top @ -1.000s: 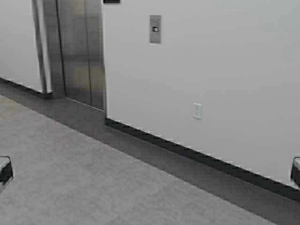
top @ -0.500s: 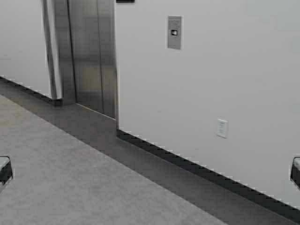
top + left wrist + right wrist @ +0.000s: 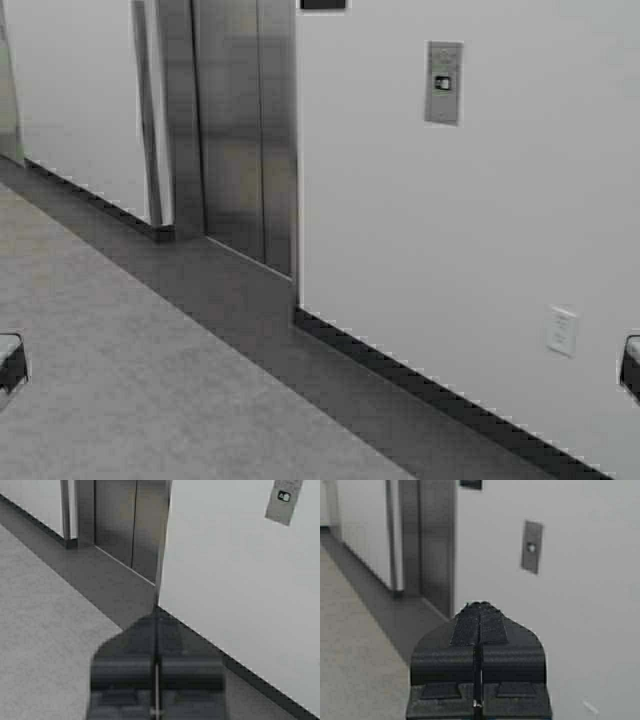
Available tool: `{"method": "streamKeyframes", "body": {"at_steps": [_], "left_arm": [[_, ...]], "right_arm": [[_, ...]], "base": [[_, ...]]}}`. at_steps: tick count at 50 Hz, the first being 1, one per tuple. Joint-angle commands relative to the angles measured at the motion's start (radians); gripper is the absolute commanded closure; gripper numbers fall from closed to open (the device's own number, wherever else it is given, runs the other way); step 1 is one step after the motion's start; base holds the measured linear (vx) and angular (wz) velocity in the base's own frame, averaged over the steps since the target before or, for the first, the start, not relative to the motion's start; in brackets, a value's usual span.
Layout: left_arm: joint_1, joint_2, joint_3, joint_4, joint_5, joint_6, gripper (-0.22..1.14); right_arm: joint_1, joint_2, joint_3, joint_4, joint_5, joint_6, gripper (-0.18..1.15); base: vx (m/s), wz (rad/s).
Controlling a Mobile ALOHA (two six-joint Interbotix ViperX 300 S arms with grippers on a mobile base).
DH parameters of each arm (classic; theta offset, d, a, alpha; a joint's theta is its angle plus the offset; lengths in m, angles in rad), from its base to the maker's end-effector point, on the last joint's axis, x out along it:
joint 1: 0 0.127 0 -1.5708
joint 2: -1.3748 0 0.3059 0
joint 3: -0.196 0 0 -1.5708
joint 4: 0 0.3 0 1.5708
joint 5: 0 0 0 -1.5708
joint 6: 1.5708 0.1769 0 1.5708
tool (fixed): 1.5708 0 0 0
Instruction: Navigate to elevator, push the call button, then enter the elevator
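Observation:
The elevator (image 3: 240,130) shows as closed brushed-steel doors with a dark centre seam, set in the wall at the upper left of the high view; both wrist views also catch the elevator (image 3: 130,525) (image 3: 432,545). To its right the call button (image 3: 443,82) sits on a small grey plate on the white wall, and each wrist camera sees the call button (image 3: 284,500) (image 3: 532,547) too. My left gripper (image 3: 157,617) is shut and holds nothing. My right gripper (image 3: 480,604) is shut as well, held well back from the wall. Both arms are parked low at the sides.
A white outlet plate (image 3: 562,331) sits low on the wall at the right. A dark baseboard (image 3: 420,385) and a darker floor strip (image 3: 230,300) run along the wall. Grey floor (image 3: 130,380) lies between me and the elevator. A small dark sign (image 3: 322,4) hangs just right of the door frame.
The robot has moved: the elevator, call button and outlet plate have all shifted to the right and slightly down in the high view. Both grippers stay shut.

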Motion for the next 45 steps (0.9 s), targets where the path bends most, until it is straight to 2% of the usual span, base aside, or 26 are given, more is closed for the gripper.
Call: {"method": "streamKeyframes", "body": {"at_steps": [1,13,45], "left_arm": [[-0.015,0.0,-0.009,0.0,-0.006,0.002,0.89],[-0.052,-0.021,-0.009,0.0,-0.006,0.003,0.89],[-0.057,-0.052,-0.005,-0.003,-0.005,-0.005,0.89]], "right_arm": [[0.002,0.021,-0.026,-0.003,0.008,-0.002,0.92],[0.002,0.021,-0.038,-0.017,0.081,-0.002,0.92],[0.003,0.028,-0.051,-0.026,0.15,-0.005,0.92]], "base": [[0.61,0.13],[0.61,0.08],[0.54,0.09]]}}
